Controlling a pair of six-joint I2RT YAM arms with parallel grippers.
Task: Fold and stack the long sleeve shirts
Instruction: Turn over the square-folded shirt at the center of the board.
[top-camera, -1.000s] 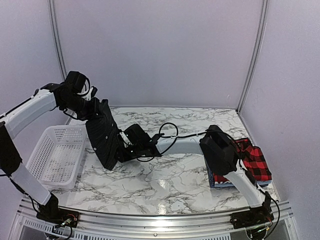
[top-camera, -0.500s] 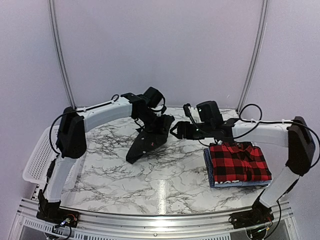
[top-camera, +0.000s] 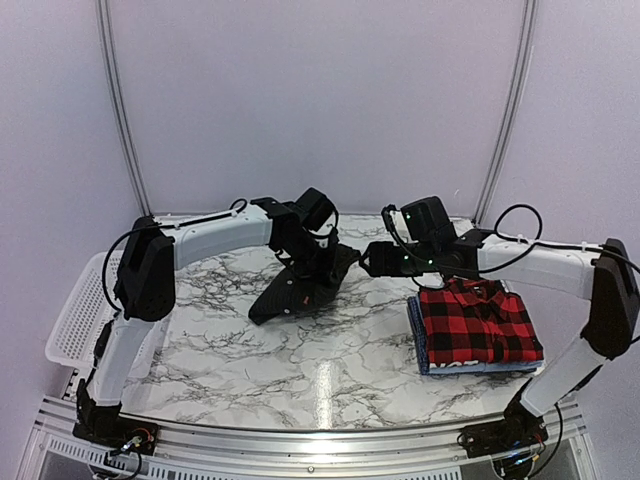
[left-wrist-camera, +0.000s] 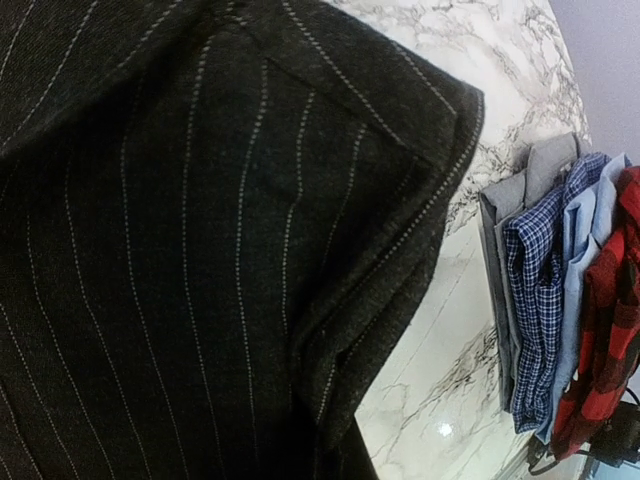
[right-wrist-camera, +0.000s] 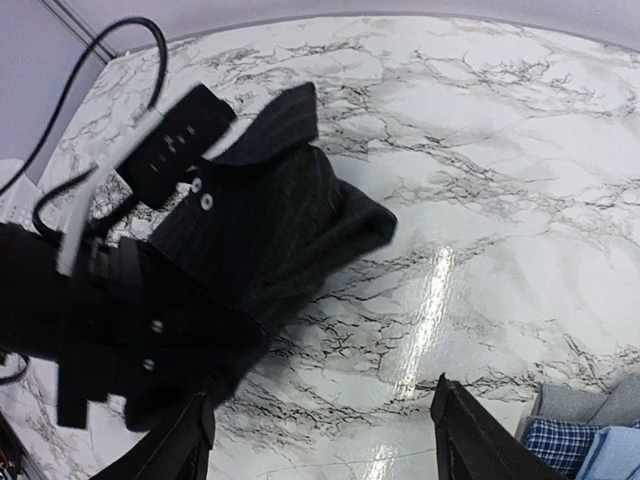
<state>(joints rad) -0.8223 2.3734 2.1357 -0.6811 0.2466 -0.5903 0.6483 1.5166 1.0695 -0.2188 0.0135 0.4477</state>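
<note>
Black shirt (top-camera: 298, 288) now left of plaid shirt (top-camera: 478, 322), well apart; second ago hung much farther left. Lower edge trails on table (top-camera: 330, 375). Top pinched in left gripper (top-camera: 322, 248). Right gripper (top-camera: 367, 259) between the two, empty, jaws spread wider than before. Plaid lies folded atop blue shirt (left-wrist-camera: 538, 300). Judgement: black shirt delivered for spreading, unfolded yet; right poised to take second corner.

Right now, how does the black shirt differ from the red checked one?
The black shirt lies bunched and unfolded; the red checked shirt is folded flat. The black shirt has thin pale stripes, the red one bold squares. The black shirt sits mid-table; the red one tops a pile. Both are patterned shirts.
</note>
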